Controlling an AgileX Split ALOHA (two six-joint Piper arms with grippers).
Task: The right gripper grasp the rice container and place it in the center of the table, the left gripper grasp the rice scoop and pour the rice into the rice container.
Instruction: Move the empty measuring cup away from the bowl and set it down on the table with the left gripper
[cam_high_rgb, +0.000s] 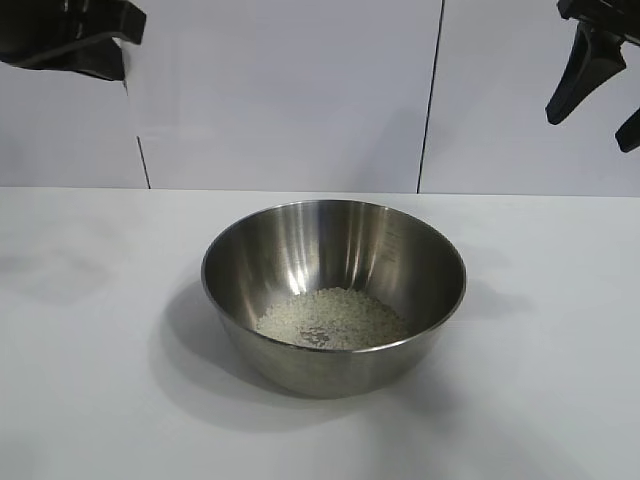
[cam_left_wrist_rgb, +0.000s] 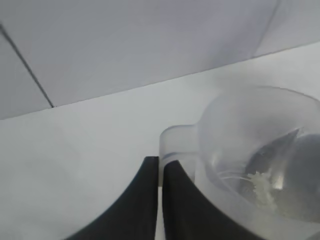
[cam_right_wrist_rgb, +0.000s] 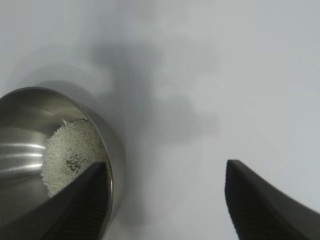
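Exterior view: rice (cam_high_rgb: 333, 318) lies in the rice container (cam_high_rgb: 334, 290) mid-desk; my left end effector (cam_left_wrist_rgb: 159, 172) pinches the near-empty rice scoop (cam_left_wrist_rgb: 260, 150), right end effector (cam_right_wrist_rgb: 167, 192) open, clear.

Only the bowl (cam_high_rgb: 335, 290) interrupts the table (cam_high_rgb: 90, 380).

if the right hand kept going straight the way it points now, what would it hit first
Probably the bare table just beside the rice container. The open right hand has one finger over the bowl's rim, so that finger might clip the rim first; depth is unclear.
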